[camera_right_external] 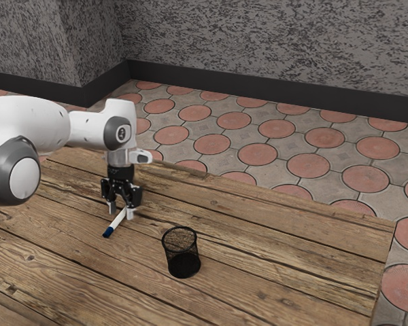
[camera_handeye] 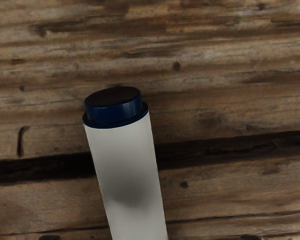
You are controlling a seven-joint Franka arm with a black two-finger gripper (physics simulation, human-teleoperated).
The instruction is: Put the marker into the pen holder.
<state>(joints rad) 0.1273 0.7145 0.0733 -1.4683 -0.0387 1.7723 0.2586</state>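
You have the gripper (camera_right_external: 121, 210) released: its two fingers (camera_right_external: 130, 212) stand apart, low over the table (camera_right_external: 272, 272), at the marker's white end. The marker (camera_right_external: 115, 223) lies at a slant on the planks, its white barrel running in between the fingers and its blue end (camera_right_external: 107, 232) reaching out toward the exterior view's lower left. In the wrist view, you read a blue end and a white barrel with a soft dark patch on it; the barrel runs toward the space between two dark tips.

Note the surroundings: the tabletop is of worn wooden planks with dark seams, one of which passes beneath the marker. A tabletop area separates the marker from the pen holder.

The arm (camera_right_external: 34, 122) enters from the exterior view's left. Its forward section runs above the table, and the hand (camera_right_external: 120, 173) hangs from the wrist, directed downward with the fingers lowest.

Locate the pen holder (camera_right_external: 181, 253), a black mesh cup, upright on the table toward the exterior view's right of the gripper and nearer that camera. You see the mesh wall and dark base through its open top. The marker is outside it.

Beyond the table, you see a floor (camera_right_external: 257, 153) with round reddish tiles, then a mottled gray wall (camera_right_external: 279, 41) with a dark baseboard (camera_right_external: 258, 87).
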